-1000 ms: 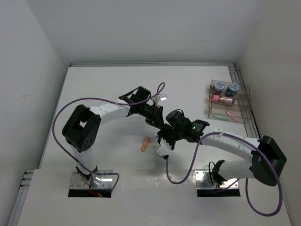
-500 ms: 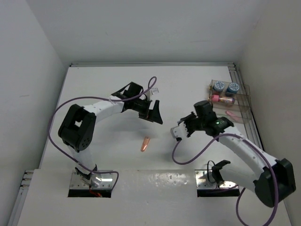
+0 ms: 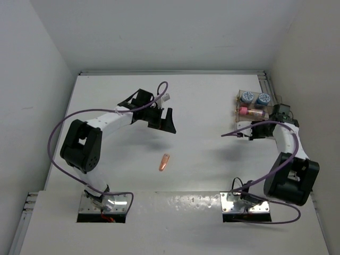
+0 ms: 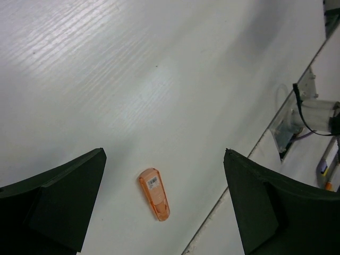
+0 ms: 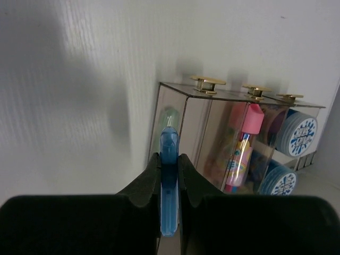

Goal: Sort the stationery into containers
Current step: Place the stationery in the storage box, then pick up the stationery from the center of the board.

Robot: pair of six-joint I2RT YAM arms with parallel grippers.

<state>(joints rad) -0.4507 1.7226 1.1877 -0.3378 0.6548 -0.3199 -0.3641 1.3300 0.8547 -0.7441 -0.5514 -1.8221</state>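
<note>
An orange capsule (image 3: 164, 162) lies on the white table, alone near the middle front. It shows in the left wrist view as the orange capsule (image 4: 154, 194), far below my open left gripper (image 4: 164, 159), which holds nothing. In the top view the left gripper (image 3: 166, 121) hovers behind and above it. My right gripper (image 5: 169, 159) is shut on a blue capsule (image 5: 169, 186), held upright just before the clear container (image 5: 194, 125). Inside are a pink marker (image 5: 243, 146), two blue-and-white rolls (image 5: 300, 133) and a green capsule (image 5: 169, 118). The container (image 3: 258, 119) stands at the far right, with the right gripper (image 3: 257, 132) beside it.
A metal rail (image 3: 265, 85) runs along the table's right edge behind the container. The side wall (image 3: 313, 79) stands close to the right arm. The arm bases sit on a white ledge (image 3: 175, 204) at the front.
Both grippers were together at the table's middle. The left one has opened and drawn back to the left. The right arm has swung right to the container with the blue capsule.
</note>
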